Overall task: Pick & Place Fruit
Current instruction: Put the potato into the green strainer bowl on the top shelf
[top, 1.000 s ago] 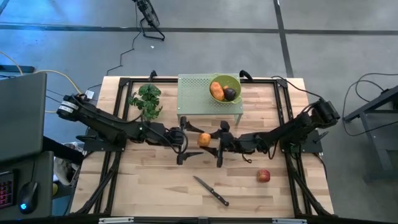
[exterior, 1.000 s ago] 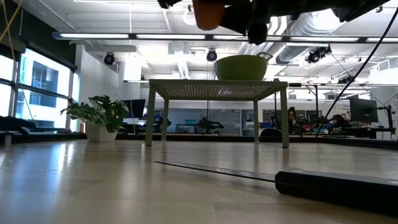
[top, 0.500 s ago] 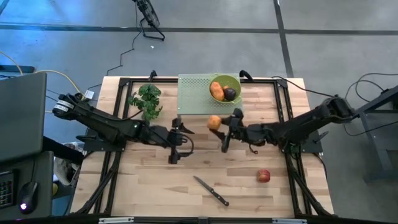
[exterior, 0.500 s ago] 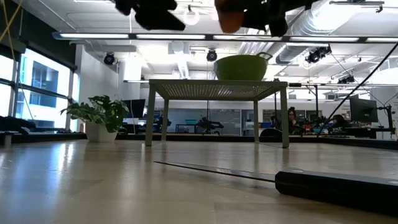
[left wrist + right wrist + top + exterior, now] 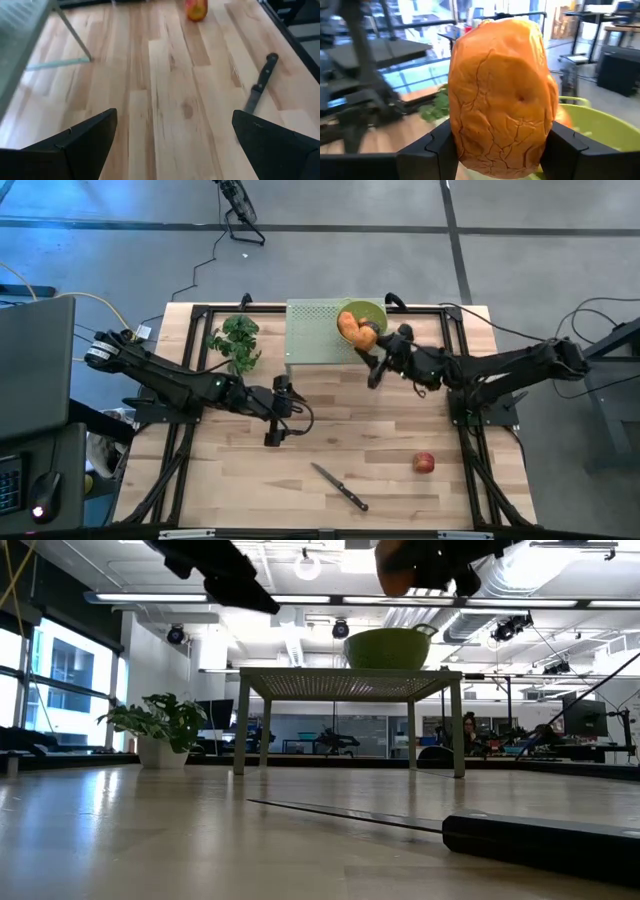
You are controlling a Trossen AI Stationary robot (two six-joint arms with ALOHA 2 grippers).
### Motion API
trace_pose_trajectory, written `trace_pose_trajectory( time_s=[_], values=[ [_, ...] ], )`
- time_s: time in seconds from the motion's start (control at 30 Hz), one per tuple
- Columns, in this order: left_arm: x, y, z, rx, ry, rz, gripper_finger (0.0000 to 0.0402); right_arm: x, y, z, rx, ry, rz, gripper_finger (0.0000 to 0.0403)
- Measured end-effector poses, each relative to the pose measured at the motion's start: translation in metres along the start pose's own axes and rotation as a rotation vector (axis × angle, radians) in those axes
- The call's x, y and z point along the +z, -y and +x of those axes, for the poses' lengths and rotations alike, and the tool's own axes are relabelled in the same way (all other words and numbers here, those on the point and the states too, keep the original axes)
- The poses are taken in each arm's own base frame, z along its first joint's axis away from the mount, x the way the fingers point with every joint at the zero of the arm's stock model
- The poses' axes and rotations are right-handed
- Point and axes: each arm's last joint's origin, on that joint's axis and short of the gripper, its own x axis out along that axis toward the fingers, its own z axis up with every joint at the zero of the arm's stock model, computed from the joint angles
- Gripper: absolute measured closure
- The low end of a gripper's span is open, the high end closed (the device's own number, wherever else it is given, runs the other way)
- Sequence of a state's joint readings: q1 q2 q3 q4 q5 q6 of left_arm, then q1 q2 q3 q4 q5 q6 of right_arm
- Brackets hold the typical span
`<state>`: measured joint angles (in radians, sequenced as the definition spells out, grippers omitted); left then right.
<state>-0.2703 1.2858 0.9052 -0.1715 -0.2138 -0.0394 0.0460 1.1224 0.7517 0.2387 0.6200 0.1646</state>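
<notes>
My right gripper [image 5: 369, 344] is shut on an orange oblong fruit [image 5: 363, 334] and holds it over the near rim of the green bowl [image 5: 372, 308]. The bowl stands on a pale green perforated stand [image 5: 315, 332] at the far middle. A second orange fruit [image 5: 347, 324] lies in the bowl. A red apple [image 5: 424, 463] rests on the wooden table at the near right. My left gripper [image 5: 275, 420] hangs open over the table's middle left, with nothing between its fingers. My right gripper pinches the orange fruit by its two opposite sides [image 5: 465, 130] between its two fingers [image 5: 427, 150]. The fingers lie nearly level and come from the table's right side. The fruit is lifted clear, standing on end above the bowl [image 5: 585, 125].
A black-handled knife [image 5: 340, 487] lies near the table's front edge, left of the apple. A green leafy bunch [image 5: 236, 340] stands at the far left beside the stand. Bare wood lies between the stand's legs [image 5: 75, 37] and the knife [image 5: 257, 90].
My right gripper has carried the orange fruit up and toward the far edge, from the table's middle to above the bowl's near rim, and has tipped closer to level. My left gripper has drawn back a little toward the left and tipped downward, staying open.
</notes>
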Motion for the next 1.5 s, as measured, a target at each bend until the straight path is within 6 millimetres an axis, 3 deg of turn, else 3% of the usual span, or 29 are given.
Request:
trace_pose_trajectory(
  time_s=[0.17, 0.73, 1.03, 1.5],
  values=[
    [-0.005, 0.000, 0.000, 0.003, -0.051, -0.055, 0.0013, 0.004, 0.022, 0.004, -0.056, -0.052, 0.015, 0.0200],
    [-0.007, 0.000, 0.000, 0.006, -0.072, -0.085, 0.0013, 0.052, 0.073, 0.018, -0.197, -0.173, 0.045, 0.0200],
    [-0.007, 0.000, 0.000, 0.005, -0.067, -0.087, 0.0013, 0.045, 0.096, 0.041, -0.218, -0.236, 0.040, 0.0199],
    [-0.007, 0.000, 0.000, 0.006, -0.070, -0.086, 0.0013, 0.027, 0.097, 0.061, -0.224, -0.322, -0.068, 0.0199]
  ],
)
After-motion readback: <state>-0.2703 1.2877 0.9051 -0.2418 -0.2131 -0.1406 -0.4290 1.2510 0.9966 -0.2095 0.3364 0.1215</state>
